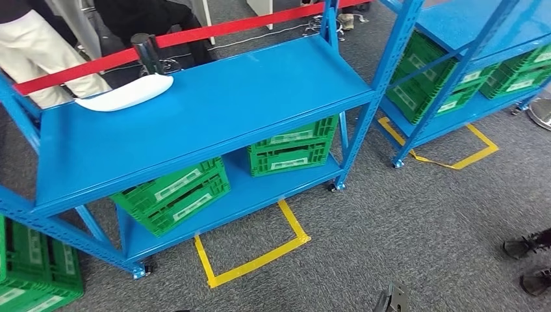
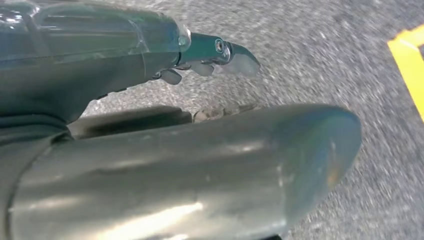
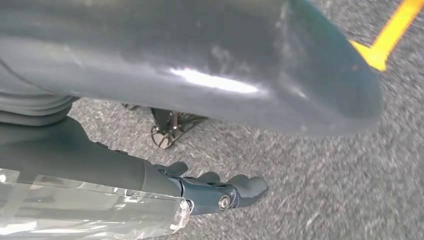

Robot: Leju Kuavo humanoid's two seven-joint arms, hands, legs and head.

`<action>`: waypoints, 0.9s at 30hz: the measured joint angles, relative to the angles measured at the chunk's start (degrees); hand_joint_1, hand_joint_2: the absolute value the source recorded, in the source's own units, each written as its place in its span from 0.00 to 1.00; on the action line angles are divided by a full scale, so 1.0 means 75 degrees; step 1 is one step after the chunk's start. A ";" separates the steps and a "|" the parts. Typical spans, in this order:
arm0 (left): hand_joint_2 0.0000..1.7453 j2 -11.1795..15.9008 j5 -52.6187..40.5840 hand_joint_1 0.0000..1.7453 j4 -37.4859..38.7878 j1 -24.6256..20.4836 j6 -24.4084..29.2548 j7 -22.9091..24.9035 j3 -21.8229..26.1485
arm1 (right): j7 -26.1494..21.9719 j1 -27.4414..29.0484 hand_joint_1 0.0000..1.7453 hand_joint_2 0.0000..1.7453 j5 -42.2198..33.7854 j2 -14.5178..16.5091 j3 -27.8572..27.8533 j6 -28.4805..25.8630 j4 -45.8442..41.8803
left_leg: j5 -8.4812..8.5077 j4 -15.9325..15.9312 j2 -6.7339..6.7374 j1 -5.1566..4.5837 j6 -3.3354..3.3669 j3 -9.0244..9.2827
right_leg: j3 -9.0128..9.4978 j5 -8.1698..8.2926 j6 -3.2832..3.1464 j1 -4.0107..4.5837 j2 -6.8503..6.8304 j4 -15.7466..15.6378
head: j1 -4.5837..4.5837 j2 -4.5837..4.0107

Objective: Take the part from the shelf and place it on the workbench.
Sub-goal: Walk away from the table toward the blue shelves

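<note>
Head view: the white part (image 1: 127, 93), a long curved shell, lies flat on the top board of the blue shelf (image 1: 214, 104), near that board's far left corner. A red barrier tape (image 1: 195, 34) runs just behind it, and a dark post (image 1: 145, 52) stands right at its far edge. The part is well apart from both hands, far ahead of them and above them; neither hand touches it.

Left hand (image 2: 150, 65), left wrist view: hangs over grey carpet (image 2: 320, 55). Thick grey thumb (image 2: 200, 175) stretched out in the foreground, darker fingers (image 2: 235, 57) extended beyond the palm with pale tips. Nothing between thumb and fingers; the hand is empty with fingers apart. Yellow floor tape (image 2: 407, 55) lies on the carpet beyond the fingertips.

Right hand (image 3: 165, 165), right wrist view: same posture over the same carpet, thumb (image 3: 225, 65) straight, fingers (image 3: 235, 187) slightly curled at the tips yet clear of the thumb, holding nothing. A strip of yellow tape (image 3: 390, 35) shows past the thumb tip. A small dark wheeled foot (image 3: 167, 127) stands on the carpet between thumb and fingers in the picture; I cannot tell what it belongs to.

Lower board of the shelf: two stacks of green crates (image 1: 292, 146), below the part and nearer to the hands. A second blue rack (image 1: 468, 39) with more green crates stands off to the right. A person's light trousers (image 1: 39, 52) show behind the tape; dark mechanical feet at the right edge.
</note>
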 joint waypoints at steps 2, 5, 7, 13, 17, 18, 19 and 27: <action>0.00 -0.0026 -0.0001 0.00 -0.0001 -0.0001 0.0001 -0.0001 0.0000 | 0.0001 -0.0017 0.00 0.00 -0.0001 -0.0028 0.0000 0.0006 -0.0001 | 0.0496 -0.0920 -0.0397 0.0025 0.0066 0.0370 | 0.0039 -0.0058 0.0054 -0.0005 0.0203 0.0038 | -0.0047 0.0000; 0.00 -0.0053 0.0001 0.00 0.0001 0.0000 0.0003 -0.0002 0.0000 | 0.0003 -0.0032 0.00 0.00 -0.0002 -0.0069 0.0001 0.0007 -0.0004 | 0.0539 -0.1373 -0.0569 0.0008 0.0136 0.0597 | -0.0007 -0.0084 0.0200 -0.0057 0.0485 0.0060 | -0.0057 0.0000; 0.00 -0.0074 0.0005 0.00 0.0001 -0.0004 0.0006 -0.0002 0.0001 | 0.0009 -0.0012 0.00 0.00 -0.0003 -0.0090 0.0005 0.0007 -0.0004 | 0.0540 -0.1448 -0.0360 0.0023 0.0205 0.0670 | -0.0040 -0.0114 0.0293 -0.0075 0.0540 0.0082 | -0.0049 0.0000; 0.00 -0.0141 -0.0004 0.00 0.0001 0.0013 0.0004 -0.0039 0.0003 | 0.0010 -0.0021 0.00 0.00 -0.0064 -0.0142 0.0010 0.0016 -0.0009 | 0.0420 -0.1554 0.0399 -0.0002 0.0317 0.0883 | -0.1122 -0.0915 0.0504 -0.0092 -0.0350 0.2118 | 0.0165 0.0000; 0.00 -0.0197 -0.0004 0.00 0.0001 -0.0023 0.0006 -0.0017 0.0003 | -0.0082 0.0097 0.00 0.50 -0.0138 -0.0215 0.0009 0.0055 -0.0008 | 0.0279 -0.1551 0.0541 -0.0008 0.0214 0.1030 | -0.0456 0.0011 0.0453 -0.0110 -0.0407 0.0671 | 0.0219 0.0000; 0.00 -0.0213 -0.0002 0.00 0.0001 -0.0040 0.0005 0.0001 0.0003 | -0.0093 0.0118 0.00 0.50 -0.0155 -0.0236 0.0009 0.0076 -0.0008 | 0.0257 -0.1548 0.0537 -0.0014 0.0183 0.1041 | -0.0278 0.0106 0.0409 -0.0096 -0.0427 0.0327 | 0.0230 0.0000; 0.00 -0.0227 -0.0001 0.00 0.0001 -0.0051 0.0004 0.0020 0.0003 | -0.0094 0.0144 0.00 0.50 -0.0168 -0.0248 0.0009 0.0105 -0.0008 | 0.0228 -0.1530 0.0513 -0.0031 0.0168 0.1039 | -0.0182 0.0118 0.0391 -0.0088 -0.0448 0.0137 | 0.0240 0.0000; 0.00 -0.0205 -0.0012 0.00 0.0007 -0.0056 0.0071 0.0117 0.0003 | -0.0062 0.0292 0.00 0.00 -0.0075 -0.0237 0.0119 0.0351 -0.0002 | 0.0231 -0.1637 0.0332 -0.0056 0.0209 0.1098 | -0.0132 0.0019 0.0337 -0.0091 -0.0513 0.0062 | 0.0135 0.0000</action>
